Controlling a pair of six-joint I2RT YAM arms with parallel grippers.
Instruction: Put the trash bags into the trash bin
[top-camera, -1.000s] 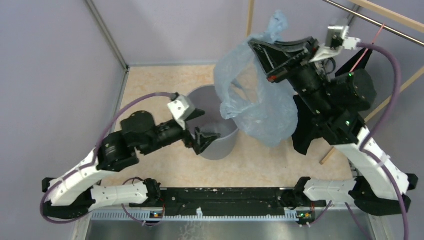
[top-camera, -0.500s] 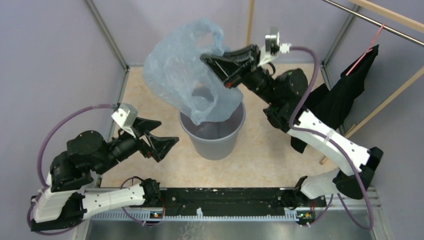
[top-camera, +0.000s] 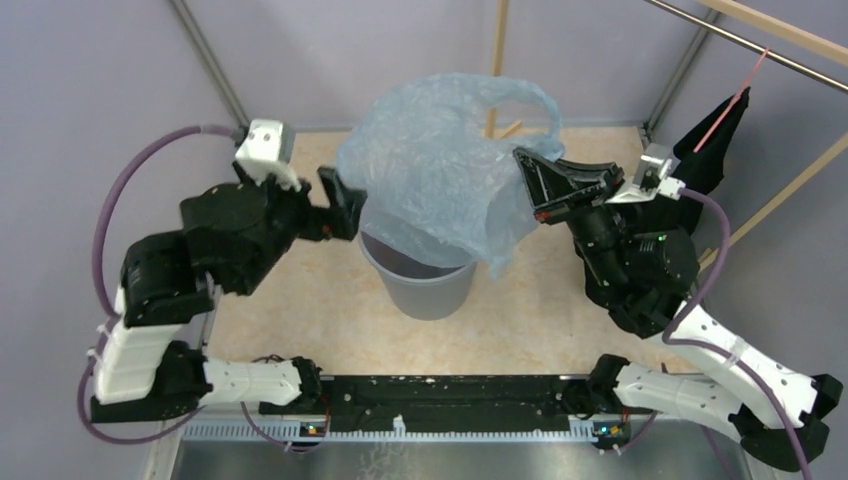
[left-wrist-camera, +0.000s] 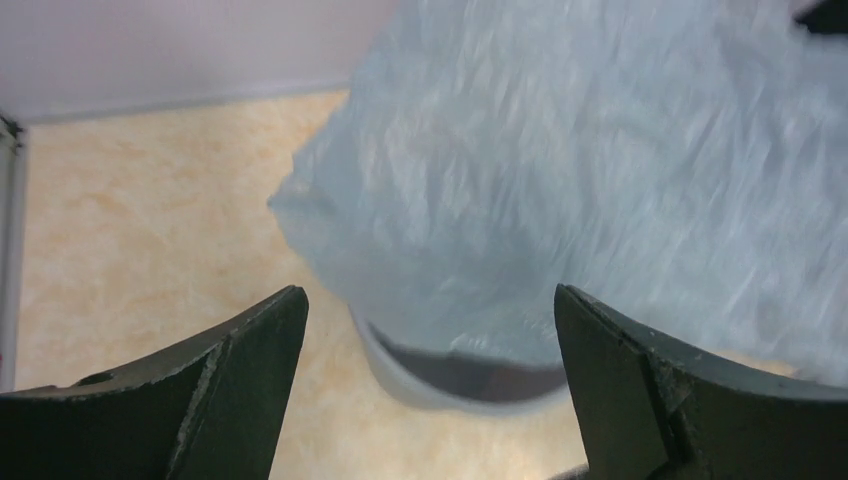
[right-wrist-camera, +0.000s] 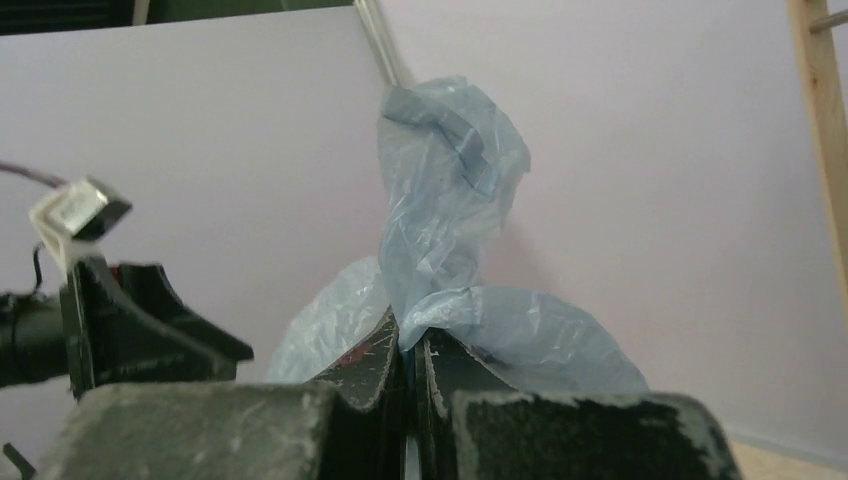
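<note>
— Where's the bag (top-camera: 440, 170)?
— Hanging over the grey bin (top-camera: 425, 290) — thin crinkly blue film, billowed wider than the smooth round rim. The right hand (top-camera: 528, 185) is pinched tight on its right edge.
— And the left hand (top-camera: 342, 203)?
— Spread wide, empty — the bag's left flank lies straight ahead of it.

a robot lab cell: lilac panel walls (top-camera: 80, 100), metal frame posts (top-camera: 213, 70), bolted robot arms (top-camera: 150, 290).

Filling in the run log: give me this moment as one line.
right hand: shut on thin light-blue plastic bag | bag: hanging over round grey plastic bin | left hand: open, beside bag
</note>
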